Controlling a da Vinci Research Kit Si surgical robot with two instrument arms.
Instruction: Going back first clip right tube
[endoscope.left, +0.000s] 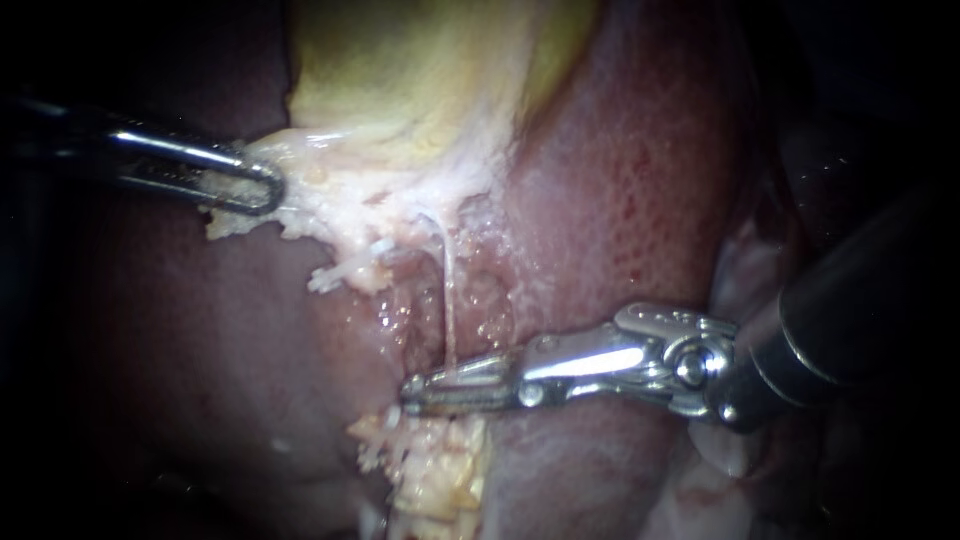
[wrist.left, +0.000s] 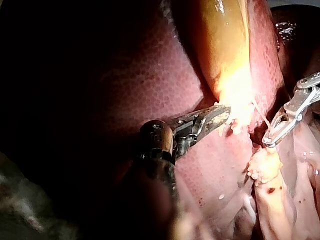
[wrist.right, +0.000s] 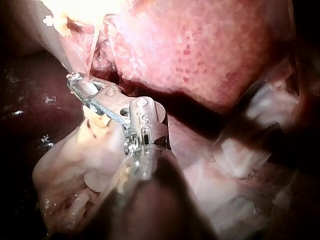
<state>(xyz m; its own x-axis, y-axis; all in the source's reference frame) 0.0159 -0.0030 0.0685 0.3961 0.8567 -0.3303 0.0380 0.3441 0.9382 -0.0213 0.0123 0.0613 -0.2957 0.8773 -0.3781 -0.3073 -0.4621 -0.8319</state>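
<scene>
**Right instrument** (endoscope.left: 430, 386): the pincer is narrowly open, with a slim gap between its two halves. The tube (endoscope.left: 447, 300), a thin pale strand, runs down from the ragged tissue under the gallbladder (endoscope.left: 420, 70) and enters that gap near the tip. Only this one tube is visible, so which of the pair it is cannot be confirmed. No clip can be made out on it.

**Left instrument** (endoscope.left: 255, 187): the pincer is closed on pale tissue (endoscope.left: 330, 215) at the gallbladder's lower edge and draws it aside. The tube looks stretched straight.

**Surroundings:** the liver (endoscope.left: 640, 180) lies on either side of the tube. A lump of fatty tissue (endoscope.left: 435, 470) sits directly beneath the right pincer.

**Risks, as judged:**
1. The tube sits inside the pincer. Withdrawing on any line but straight back off it could hook and drag the strand. It is thin and under tension, so it may tear.
2. The pincer's tip lies close to the liver surface, and a sideways sweep could score it.
3. A harder pull from the left instrument would add tension to the tube. A slipped hold there would let the tube shift against the pincer.
4. Clip placement is unverified and should be confirmed before the instrument clears.
</scene>
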